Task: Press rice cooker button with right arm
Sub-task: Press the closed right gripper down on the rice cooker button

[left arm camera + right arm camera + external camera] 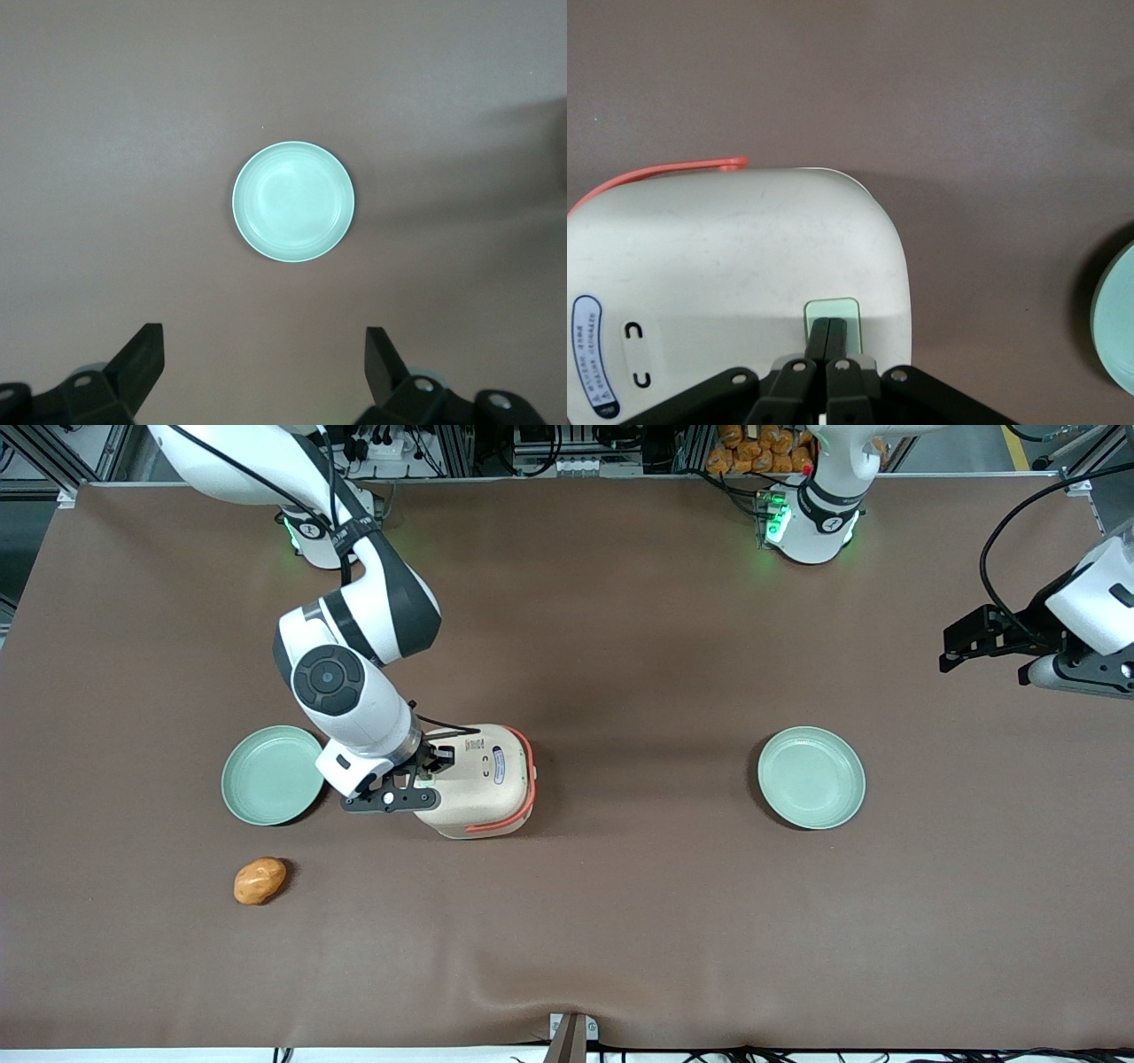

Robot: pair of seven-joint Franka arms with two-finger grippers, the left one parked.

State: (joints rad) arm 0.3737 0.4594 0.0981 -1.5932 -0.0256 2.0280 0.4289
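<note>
Rice cooker (pixel 483 779) sits on the brown table (pixel 620 646), lid closed, roughly mid-table but toward the working arm's end. Coral-orange handle (pixel 523 797) lies folded down around the lid edge on the side facing the parked arm's end. Blue-and-white oval sticker (pixel 498 765) is on top of the lid.

Right arm (pixel 354 646) reaches down from its base over the cooker, round black joint cap (pixel 328 679) facing up. The gripper (pixel 830 329) is over the lid edge nearest the plate at the working arm's end. In the right wrist view its two black fingers (pixel 819 336) are pressed together with no gap, tips resting on the button (pixel 833 312), the pale green rounded rectangle set flush in the cream lid. The fingertips cover part of the button; the rest of the green shows past them. How hard it presses I can't tell.

One green plate (pixel 272 774) lies just beside the cooker, toward the working arm's end, partly under the wrist in the front view. Its rim also shows in the right wrist view (pixel 1116 328). A second green plate (pixel 811 777) lies well apart toward the parked arm's end, nothing on it. An orange lumpy object (pixel 260 880) rests on the table, nearer the front camera than the first plate and apart from it.
</note>
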